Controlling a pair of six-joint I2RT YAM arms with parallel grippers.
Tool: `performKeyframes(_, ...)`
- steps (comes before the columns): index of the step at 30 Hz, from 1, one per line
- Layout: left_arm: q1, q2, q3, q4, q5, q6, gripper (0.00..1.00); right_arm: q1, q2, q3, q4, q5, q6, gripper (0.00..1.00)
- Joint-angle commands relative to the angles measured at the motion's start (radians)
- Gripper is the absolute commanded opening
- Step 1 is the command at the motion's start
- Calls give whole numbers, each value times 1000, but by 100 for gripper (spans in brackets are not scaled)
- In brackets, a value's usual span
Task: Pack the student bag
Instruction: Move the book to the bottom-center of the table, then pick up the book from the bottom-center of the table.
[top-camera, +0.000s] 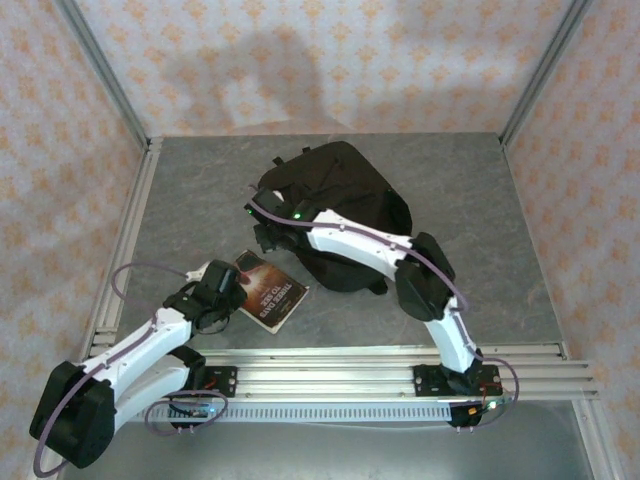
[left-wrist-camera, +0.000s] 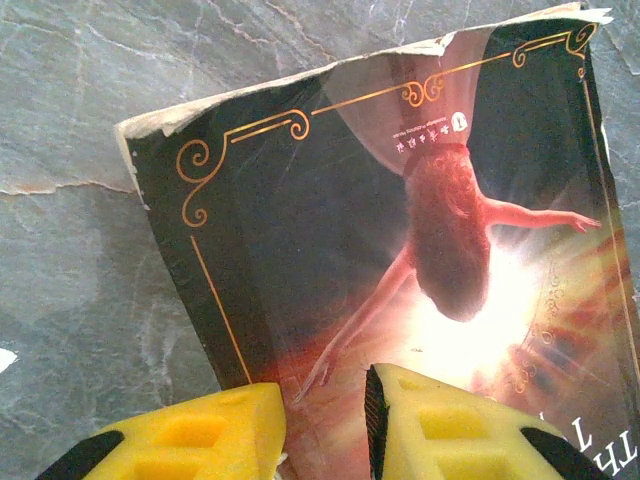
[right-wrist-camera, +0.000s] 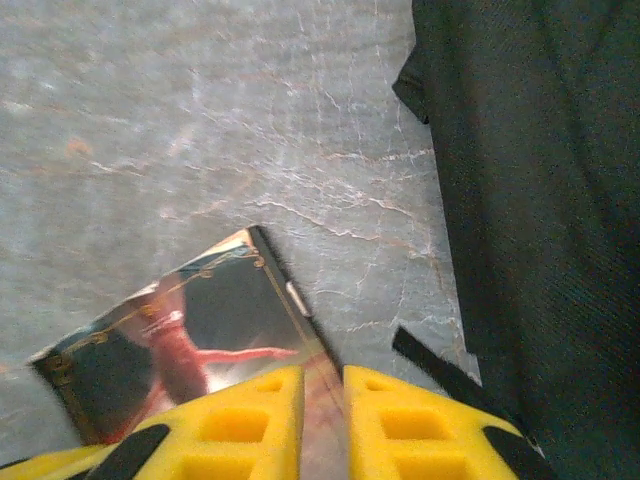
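1. Fingers (left-wrist-camera: 200, 432) of the left gripper (left-wrist-camera: 325, 405) stand a little apart over the near end of a paperback book (left-wrist-camera: 400, 220), with its cover showing in the gap; whether they clamp it I cannot tell
2. Right gripper (right-wrist-camera: 323, 385) fingers (right-wrist-camera: 250, 420) sit close together with a thin slit between them, above a corner of the book; whether they pinch anything I cannot tell
3. Lying flat at the far middle of the grey table (top-camera: 480, 240) is the student bag (top-camera: 335, 195), with the right arm reaching across its near-left side
4. Near-left of the bag lies the book, close to it but apart, with bare table between
5. One black strap (right-wrist-camera: 430, 362) trails from the bag onto the table
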Motion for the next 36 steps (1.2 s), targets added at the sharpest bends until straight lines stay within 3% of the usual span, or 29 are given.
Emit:
performKeyframes(1, 22, 2, -70, -92, -37, -21, 32, 9, 107, 74, -88, 11, 6, 22)
performKeyframes(7, 27, -5, -82, -79, -20, -22, 32, 20, 204, 126, -141, 65, -39, 43)
performKeyframes(12, 27, 27, -77, -54, -9, -20, 32, 19, 221, 89, -145, -1, -89, 55)
performKeyframes(18, 27, 61, -77, -31, -6, -17, 31, 17, 218, 51, -104, -260, -150, 56)
performKeyframes(29, 27, 64, -84, -24, -1, -11, 31, -18, 270, 136, -221, -467, -243, 56)
performKeyframes(36, 27, 58, -81, -27, -1, -9, 30, -98, 192, 98, -181, -768, -208, 51)
